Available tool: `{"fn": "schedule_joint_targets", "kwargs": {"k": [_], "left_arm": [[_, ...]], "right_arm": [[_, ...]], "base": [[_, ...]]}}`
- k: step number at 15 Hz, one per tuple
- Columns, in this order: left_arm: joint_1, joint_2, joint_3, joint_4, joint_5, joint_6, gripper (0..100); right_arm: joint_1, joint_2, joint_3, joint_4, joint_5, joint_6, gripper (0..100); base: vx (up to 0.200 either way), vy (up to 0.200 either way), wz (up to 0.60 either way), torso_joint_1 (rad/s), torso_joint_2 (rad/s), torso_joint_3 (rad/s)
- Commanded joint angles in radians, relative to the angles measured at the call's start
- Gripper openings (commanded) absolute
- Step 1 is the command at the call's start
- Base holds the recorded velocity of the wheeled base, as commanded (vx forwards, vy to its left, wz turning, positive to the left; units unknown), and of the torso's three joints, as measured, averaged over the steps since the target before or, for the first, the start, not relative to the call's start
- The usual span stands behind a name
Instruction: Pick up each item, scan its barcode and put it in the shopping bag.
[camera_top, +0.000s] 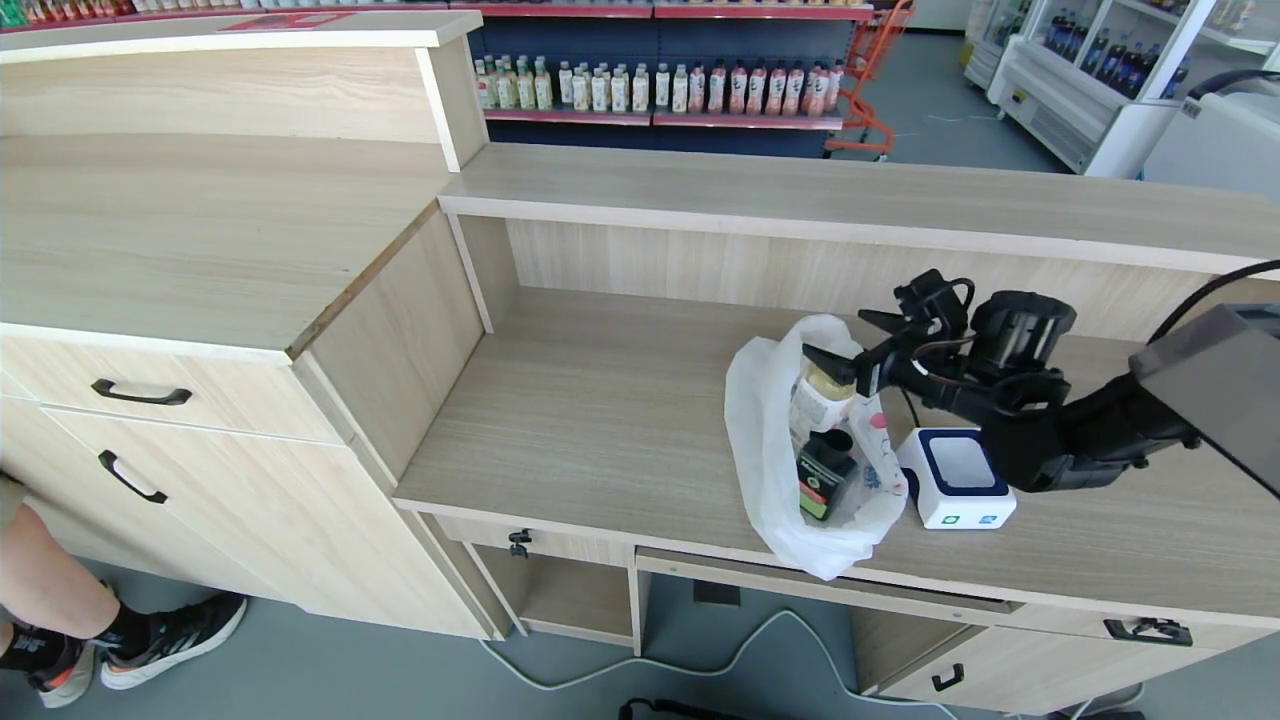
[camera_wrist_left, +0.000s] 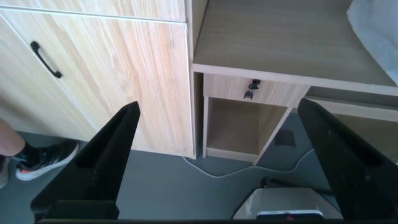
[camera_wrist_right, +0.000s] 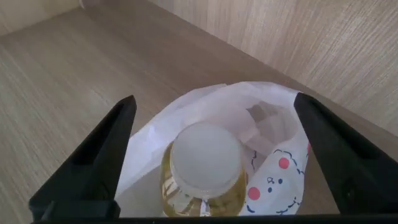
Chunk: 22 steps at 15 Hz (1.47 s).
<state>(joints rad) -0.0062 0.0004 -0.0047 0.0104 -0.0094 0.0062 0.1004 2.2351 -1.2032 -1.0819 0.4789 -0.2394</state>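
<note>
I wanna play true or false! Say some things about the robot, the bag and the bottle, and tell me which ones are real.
1. The bottle with the white cap stands inside the shopping bag. True.
2. The right gripper is squeezing the bottle. False: it is open, with a finger out to each side above the cap.
3. The scanner sits on the counter right beside the bag. True.
4. The shopping bag is red. False: it is white.
5. The left gripper is open and holds nothing. True.
</note>
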Motion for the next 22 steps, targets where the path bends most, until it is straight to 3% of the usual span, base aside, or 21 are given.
{"fn": "schedule_joint_targets", "kwargs": {"k": [1,6,8,12,14,15,16,17,18,20,21,22], "left_arm": [[0.0,0.0,0.0,0.0,0.0,0.0,100],[0.0,0.0,0.0,0.0,0.0,0.0,100],[0.0,0.0,0.0,0.0,0.0,0.0,100],[0.0,0.0,0.0,0.0,0.0,0.0,100],[0.0,0.0,0.0,0.0,0.0,0.0,100],[0.0,0.0,0.0,0.0,0.0,0.0,100],[0.0,0.0,0.0,0.0,0.0,0.0,100],[0.0,0.0,0.0,0.0,0.0,0.0,100],[0.0,0.0,0.0,0.0,0.0,0.0,100],[0.0,0.0,0.0,0.0,0.0,0.0,100],[0.0,0.0,0.0,0.0,0.0,0.0,100],[0.0,0.0,0.0,0.0,0.0,0.0,100]], "right_arm": [[-0.013,-0.207,0.188,0.01,-0.003,-0.054,100],[-0.145,-0.511,0.491,0.007,-0.023,-0.244,100],[-0.189,-0.565,0.53,-0.004,-0.02,-0.221,100],[-0.324,-0.638,0.597,0.008,-0.034,-0.126,100],[-0.407,-0.735,0.745,0.011,-0.126,-0.087,100],[-0.407,-0.735,0.745,0.011,-0.126,-0.087,100],[-0.409,-0.924,0.918,0.08,-0.359,0.032,100],[-0.398,-1.04,0.99,0.152,-0.448,0.086,100],[-0.389,-1.094,1.018,0.188,-0.473,0.103,100],[-0.311,-1.451,1.191,0.393,-0.488,0.147,100],[-0.269,-1.551,1.203,0.448,-0.488,0.147,100],[-0.192,-1.758,1.203,0.648,-0.491,0.149,100]], "base": [[0.0,0.0,0.0,0.0,0.0,0.0],[0.0,0.0,-0.12,0.0,0.0,0.0],[0.0,0.0,-0.6,-0.007,0.0,0.002],[0.0,0.0,0.0,0.0,0.0,0.0],[0.0,0.0,0.0,0.0,0.0,0.0],[0.0,0.0,0.0,0.0,0.0,0.0],[0.0,0.0,0.0,0.0,0.0,0.0],[0.0,0.0,0.0,0.0,0.0,0.0],[0.0,0.0,0.0,0.0,0.0,0.0],[0.0,0.0,0.0,0.0,0.0,0.0],[0.0,0.0,0.0,0.0,0.0,0.0],[0.0,0.0,0.0,0.0,0.0,0.0]]}}
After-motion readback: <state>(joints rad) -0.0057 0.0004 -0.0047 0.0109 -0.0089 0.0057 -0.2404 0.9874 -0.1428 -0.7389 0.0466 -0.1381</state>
